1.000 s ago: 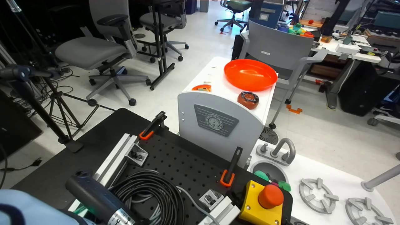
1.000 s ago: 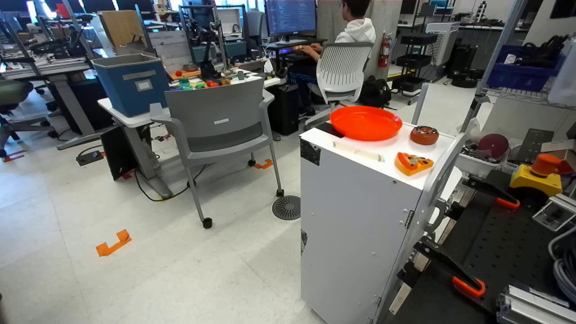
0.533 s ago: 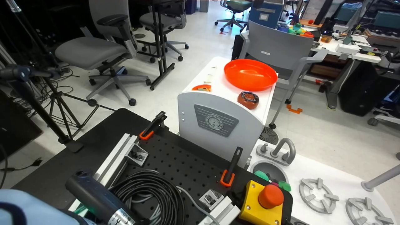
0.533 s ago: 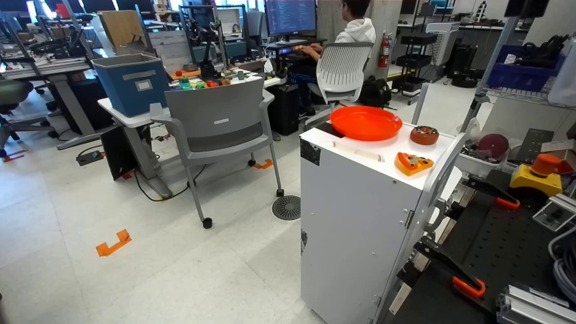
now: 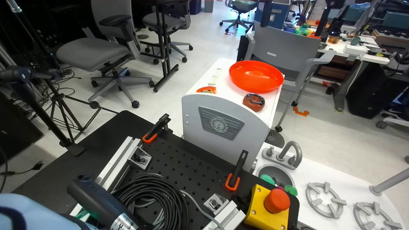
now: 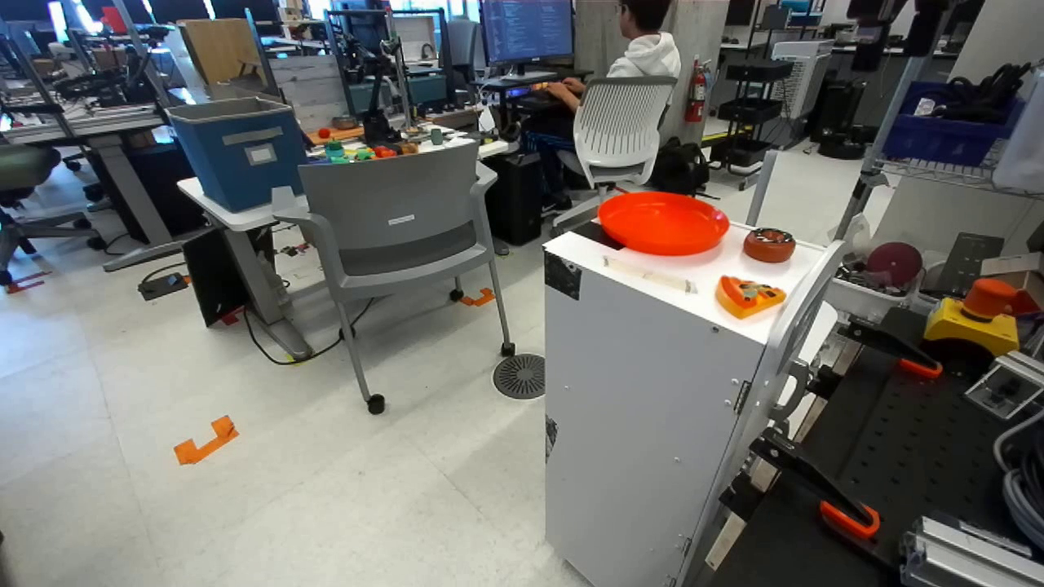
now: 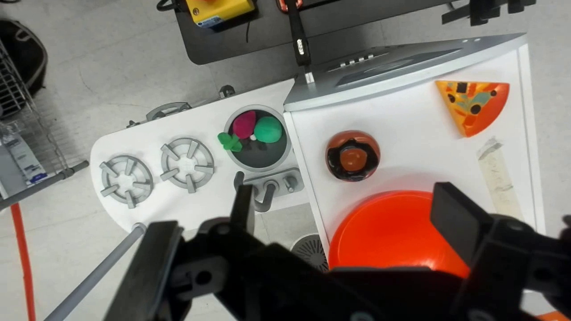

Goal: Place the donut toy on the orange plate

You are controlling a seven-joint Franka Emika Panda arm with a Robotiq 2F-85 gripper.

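Note:
The donut toy (image 7: pixel 351 174), reddish-brown with a dark wavy ring on top, sits on the white cabinet top beside the orange plate. It shows in both exterior views (image 5: pixel 254 103) (image 6: pixel 768 245). The orange plate (image 7: pixel 392 227) is round and shallow; it also shows in both exterior views (image 5: pixel 256 76) (image 6: pixel 663 222). In the wrist view my gripper's lower parts hide its near portion. My gripper (image 7: pixel 343 186) is open and empty, high above the cabinet, its fingers wide apart. Its black fingers show at the top edge of both exterior views (image 5: pixel 295 19) (image 6: pixel 897 37).
A toy pizza slice (image 7: pixel 475 104) lies on the same cabinet top (image 7: pixel 415 142). A raised grey panel (image 7: pixel 401 73) stands along one edge, near the donut toy. A toy sink (image 7: pixel 261 151) with coloured toys, a faucet (image 7: pixel 267 196) and burners (image 7: pixel 187 165) lie beside the cabinet.
My gripper has come down into the top of both exterior views, where little or none of it showed before. The donut toy, plate and pizza slice have not moved.

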